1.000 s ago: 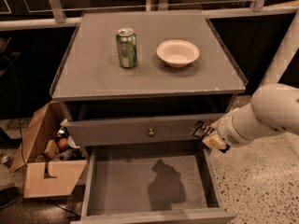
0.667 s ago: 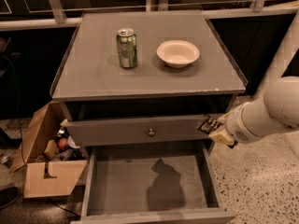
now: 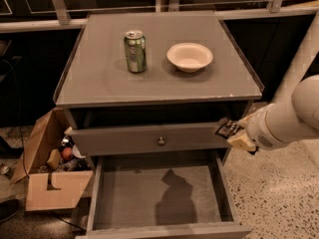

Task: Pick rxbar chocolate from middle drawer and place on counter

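Note:
My gripper [image 3: 235,135] hangs at the right side of the cabinet, level with the upper drawer front and above the right wall of the open middle drawer [image 3: 124,195]. It is shut on the rxbar chocolate [image 3: 228,128], a small black wrapper with pale print that sticks out to the left of the fingers. The drawer's grey floor is bare apart from the arm's shadow. The counter [image 3: 99,81] lies above and to the left of the gripper.
A green soda can [image 3: 135,51] and a pale bowl [image 3: 189,57] stand on the counter's front half. A closed drawer front with a round knob [image 3: 160,141] sits above the open drawer. An open cardboard box [image 3: 50,183] with clutter stands on the floor at left.
The gripper has moved a little to the right and upward with the black bar, away from the drawer opening. The can, the bowl and the drawer have not moved.

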You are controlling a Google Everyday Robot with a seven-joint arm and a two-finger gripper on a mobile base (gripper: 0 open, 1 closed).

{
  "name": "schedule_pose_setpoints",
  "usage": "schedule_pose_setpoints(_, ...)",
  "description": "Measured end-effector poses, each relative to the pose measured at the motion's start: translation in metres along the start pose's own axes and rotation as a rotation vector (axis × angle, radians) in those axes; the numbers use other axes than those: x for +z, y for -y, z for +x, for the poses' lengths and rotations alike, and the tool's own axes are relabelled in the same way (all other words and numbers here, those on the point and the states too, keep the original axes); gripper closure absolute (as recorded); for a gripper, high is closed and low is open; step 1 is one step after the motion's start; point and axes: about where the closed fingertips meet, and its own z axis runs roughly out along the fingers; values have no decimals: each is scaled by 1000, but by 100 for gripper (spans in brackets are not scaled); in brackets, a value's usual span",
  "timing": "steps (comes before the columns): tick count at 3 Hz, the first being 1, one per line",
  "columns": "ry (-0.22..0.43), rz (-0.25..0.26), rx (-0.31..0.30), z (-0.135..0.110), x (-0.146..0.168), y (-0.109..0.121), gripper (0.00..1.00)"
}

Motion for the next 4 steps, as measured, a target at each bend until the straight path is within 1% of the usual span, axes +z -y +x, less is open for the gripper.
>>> schedule_pose_setpoints(1,28,49,-5,-7,-38,9,100)
schedule_pose_setpoints(2,79,104,-34,-21,-66,17,100)
schedule_pose_setpoints(3,80,105,-37,-22,-67,17,100)
schedule_pose_setpoints(4,101,149,-58,-70,-80,62,100)
